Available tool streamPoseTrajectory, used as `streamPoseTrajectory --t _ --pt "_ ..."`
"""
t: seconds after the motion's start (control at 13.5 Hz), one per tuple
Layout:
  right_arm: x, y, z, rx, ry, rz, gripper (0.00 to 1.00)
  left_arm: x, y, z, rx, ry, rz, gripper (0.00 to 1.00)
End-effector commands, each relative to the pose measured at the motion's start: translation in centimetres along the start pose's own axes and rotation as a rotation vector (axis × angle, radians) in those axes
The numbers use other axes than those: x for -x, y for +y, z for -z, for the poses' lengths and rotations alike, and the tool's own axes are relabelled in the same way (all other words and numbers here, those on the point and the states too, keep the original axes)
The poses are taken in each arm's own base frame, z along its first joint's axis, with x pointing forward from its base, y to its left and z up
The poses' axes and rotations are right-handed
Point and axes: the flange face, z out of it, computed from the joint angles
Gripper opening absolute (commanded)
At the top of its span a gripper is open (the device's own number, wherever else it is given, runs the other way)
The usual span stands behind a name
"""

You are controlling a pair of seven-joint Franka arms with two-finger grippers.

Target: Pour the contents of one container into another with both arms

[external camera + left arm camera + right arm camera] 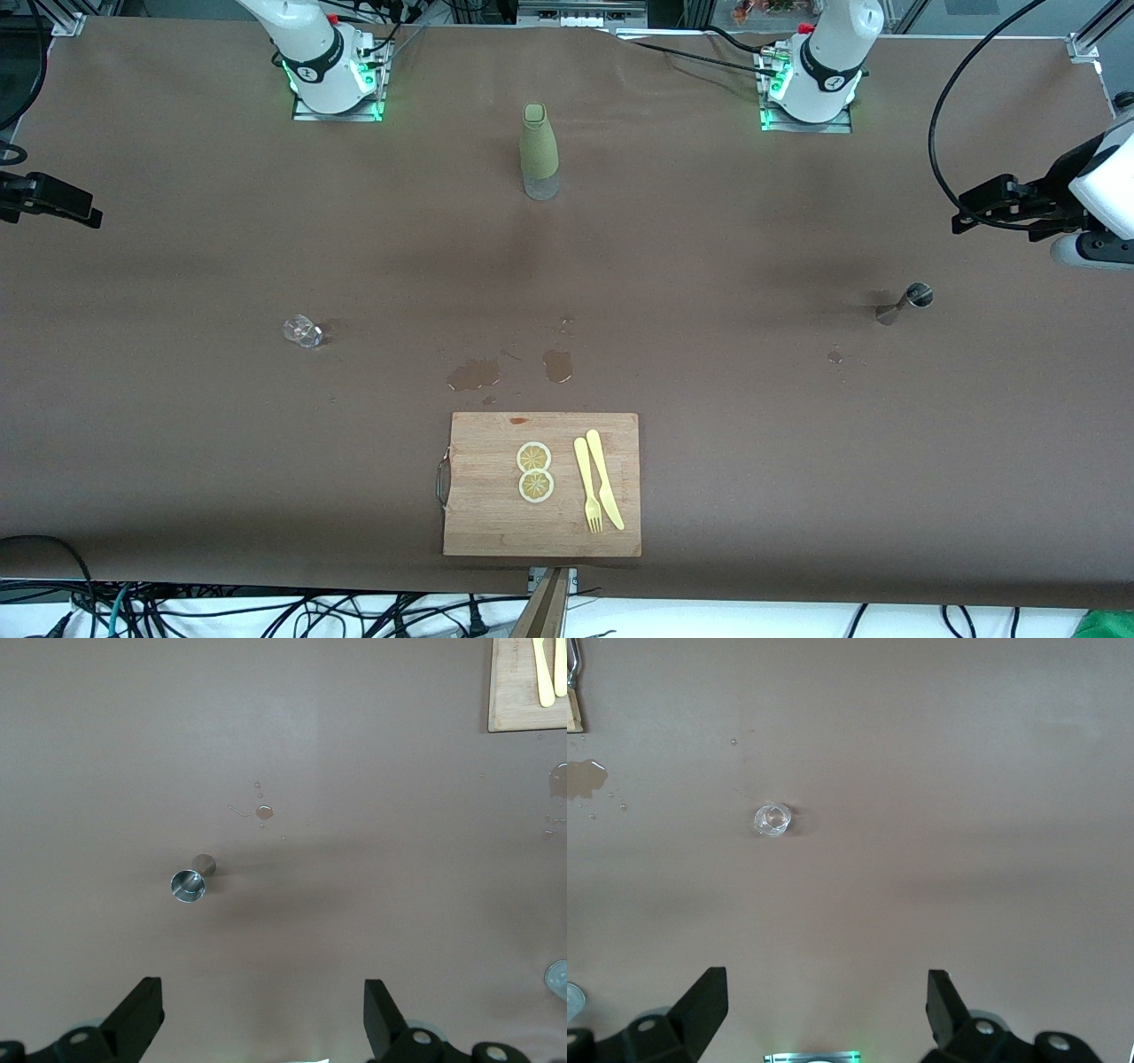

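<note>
A small steel jigger stands on the brown table toward the left arm's end. In the left wrist view the jigger shows its open mouth. A small clear glass sits toward the right arm's end. A green bottle with a clear base stands midway between the arms' bases. My left gripper hangs open and empty above the table near the jigger. My right gripper hangs open and empty over its own end of the table, apart from the glass.
A wooden cutting board lies near the front edge with two lemon slices, a yellow fork and a knife. Wet patches mark the table just above it, and droplets lie near the jigger.
</note>
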Motion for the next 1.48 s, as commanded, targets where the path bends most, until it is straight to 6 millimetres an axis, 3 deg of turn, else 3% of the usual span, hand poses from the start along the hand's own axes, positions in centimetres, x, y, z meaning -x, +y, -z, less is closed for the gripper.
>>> streamPoseTrajectory --t 0.0,1.41 --pt "0.2 0.3 0.3 -0.018 0.009 0.006 1.0 0.5 -0.1 0.4 -0.029 0.013 0.006 1.0" --pt "0.3 1.4 0.2 -0.018 0.008 -0.014 1.0 0.5 -0.1 0.4 -0.029 0.013 0.006 1.0"
